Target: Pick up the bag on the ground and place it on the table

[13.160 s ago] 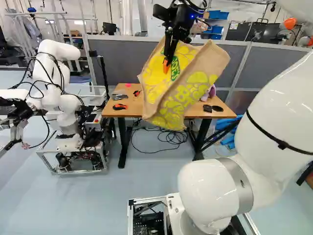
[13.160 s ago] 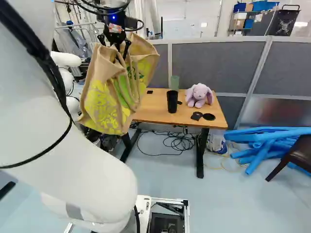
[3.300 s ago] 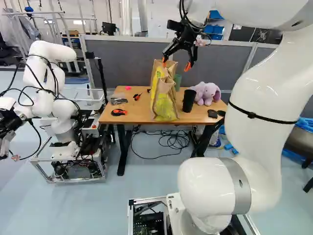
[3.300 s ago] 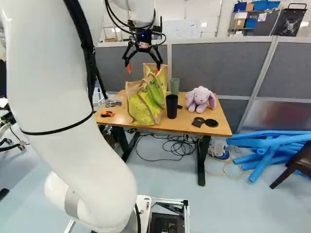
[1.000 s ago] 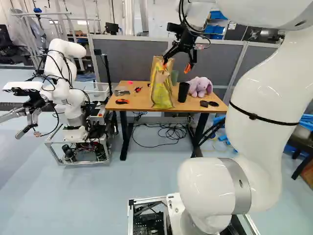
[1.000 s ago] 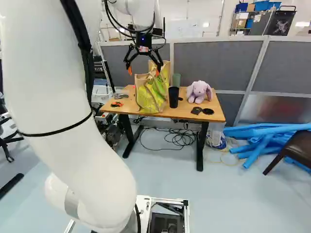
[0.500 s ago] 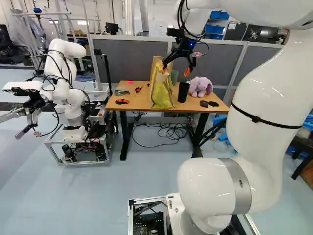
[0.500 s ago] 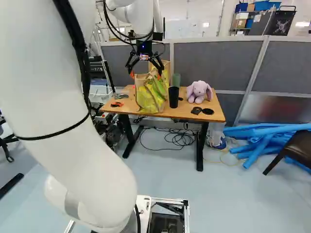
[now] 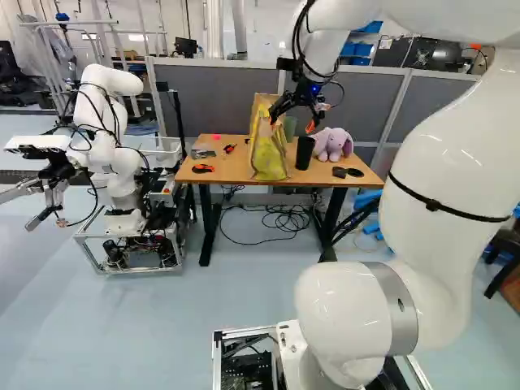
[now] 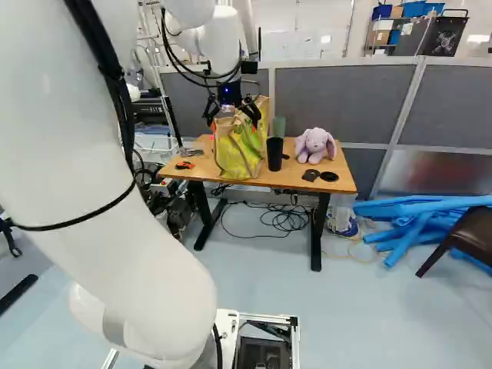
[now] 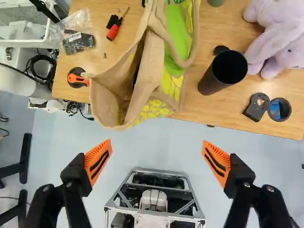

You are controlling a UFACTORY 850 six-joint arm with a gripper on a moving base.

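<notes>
The bag (image 10: 234,157) stands on the table (image 10: 304,178), beside the black cup (image 10: 274,154). My gripper (image 11: 156,143) has its 2 fingers (image 11: 98,160) spread, nothing between them; I should back off slowly, keeping both tips clear of the handle (image 11: 184,63).

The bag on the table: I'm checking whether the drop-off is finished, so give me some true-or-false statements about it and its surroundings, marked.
1. The bag is on the table. True.
2. The gripper is shut on the bag. False: its fingers stand wide apart, with the bag ahead of them.
3. The black cup stands between the bag and the purple plush toy. True.
4. The plush toy lies on the floor. False: it sits on the table.
5. The black cup lies tipped on its side. False: it stands upright.
</notes>
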